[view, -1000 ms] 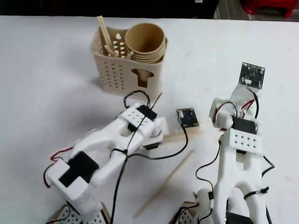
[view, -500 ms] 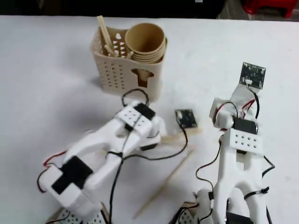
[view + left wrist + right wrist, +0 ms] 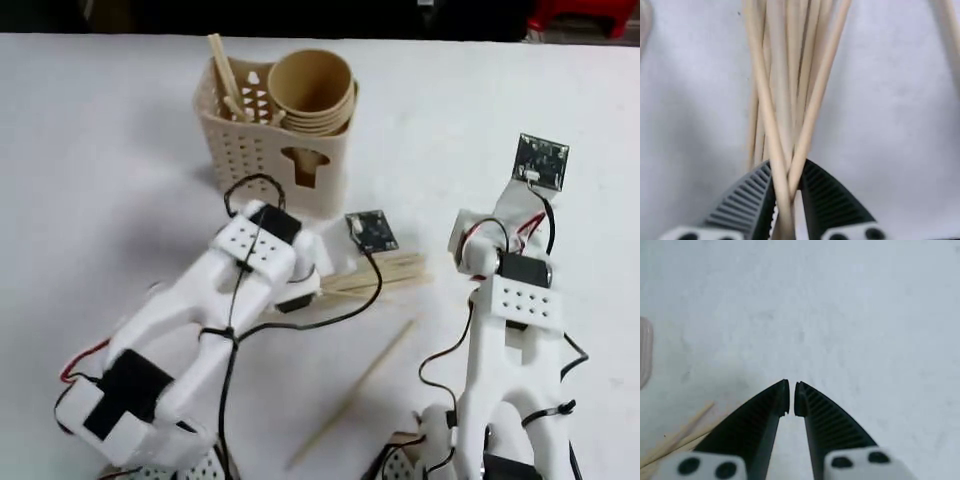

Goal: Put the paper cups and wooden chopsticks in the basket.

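We have the left pincer (image 3: 787, 171) clamped on the bundle of chopsticks (image 3: 790, 75) near one end, so the long free part is likely to sag and fan. To do this step well, we judge that we should keep the squeeze firm and lift until the far tips clear the bench (image 3: 120, 150). Then we swing toward the basket (image 3: 250, 165) and tip the bundle upright before lowering it beside the paper cups (image 3: 312, 85), where the standing chopsticks (image 3: 222, 70) lean. A slow release matters, since the sticks cross at the jaws and one could slip out.

In the high view the bundle lies just in front of the basket, between the two arms. It looks to rest on the bench, though we cannot be sure. The sticks are pale, thin, straight wood, spreading away from the grip. One loose chopstick (image 3: 360, 385) lies apart, nearer the arm bases. The right pincer (image 3: 791, 397) is closed on nothing, above bare bench.
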### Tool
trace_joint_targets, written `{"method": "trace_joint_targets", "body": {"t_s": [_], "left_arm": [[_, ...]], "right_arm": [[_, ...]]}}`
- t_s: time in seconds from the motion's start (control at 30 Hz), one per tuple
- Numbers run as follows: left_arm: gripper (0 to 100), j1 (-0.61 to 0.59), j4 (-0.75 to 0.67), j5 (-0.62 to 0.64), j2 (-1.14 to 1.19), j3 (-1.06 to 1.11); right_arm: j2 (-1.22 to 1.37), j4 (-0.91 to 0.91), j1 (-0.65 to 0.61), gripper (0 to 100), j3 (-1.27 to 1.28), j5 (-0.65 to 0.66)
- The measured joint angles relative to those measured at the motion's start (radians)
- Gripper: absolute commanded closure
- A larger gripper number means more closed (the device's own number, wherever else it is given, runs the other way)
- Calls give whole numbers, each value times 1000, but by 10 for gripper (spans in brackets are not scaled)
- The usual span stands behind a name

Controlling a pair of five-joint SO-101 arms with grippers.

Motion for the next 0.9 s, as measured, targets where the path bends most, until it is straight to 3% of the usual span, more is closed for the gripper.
{"method": "trace_joint_targets", "body": {"t_s": [0.13,0.33,0.57,0.9], "left_arm": [[965,0,-43,0,-2,57],[791,-2,-68,0,-2,89],[788,0,-81,0,-2,89],[793,23,-241,84,-2,144]], "right_arm": [[0,0,0,964,0,0],[0,0,0,964,0,0],[0,0,0,964,0,0],[0,0,-2,964,0,0]]}}
